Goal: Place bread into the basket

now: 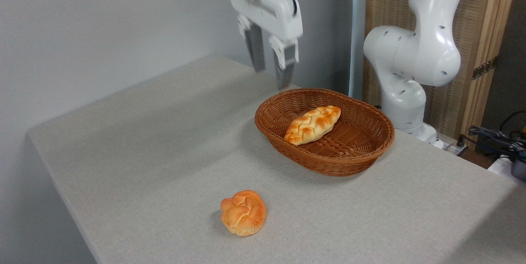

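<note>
One arm: white robot arm at the far side of a grey tabletop (164,153), its end effector (271,65) raised above the basket's far-left rim.
End effector: fingers spread apart and empty, slightly blurred, well clear of everything below.
Bread: braided golden loaf (313,125) lying inside the basket, tilted, one end leaning on the near-left wall.
Basket: oval reddish-brown wicker basket (361,149) on the tabletop, right of centre.
Bun: round orange knotted bun (243,212) on the tabletop, near the front, well apart from the basket.
Step in hand: loaf appears delivered and let go; the bun is still outside the basket.
Next move: likely moving away over the open table, without brushing the rim.
</note>
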`<control>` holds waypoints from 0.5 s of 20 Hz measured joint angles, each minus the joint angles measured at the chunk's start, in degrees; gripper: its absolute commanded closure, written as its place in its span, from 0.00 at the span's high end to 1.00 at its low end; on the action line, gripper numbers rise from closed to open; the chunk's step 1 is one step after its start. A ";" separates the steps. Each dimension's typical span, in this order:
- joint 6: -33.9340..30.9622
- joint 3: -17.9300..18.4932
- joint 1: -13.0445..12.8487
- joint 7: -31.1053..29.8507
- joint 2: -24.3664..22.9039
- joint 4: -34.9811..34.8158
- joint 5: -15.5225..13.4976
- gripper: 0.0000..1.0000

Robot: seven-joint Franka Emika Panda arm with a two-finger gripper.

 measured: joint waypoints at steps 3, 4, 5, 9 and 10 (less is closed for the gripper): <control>-0.31 3.11 0.07 0.04 5.32 9.54 0.00 1.00; -0.33 3.87 0.08 0.05 7.71 12.39 0.00 1.00; -0.33 4.31 0.08 0.06 10.29 14.98 0.01 1.00; -0.33 4.43 0.03 0.05 21.72 23.86 0.01 1.00; -0.32 4.42 0.03 0.05 23.93 25.37 0.01 1.00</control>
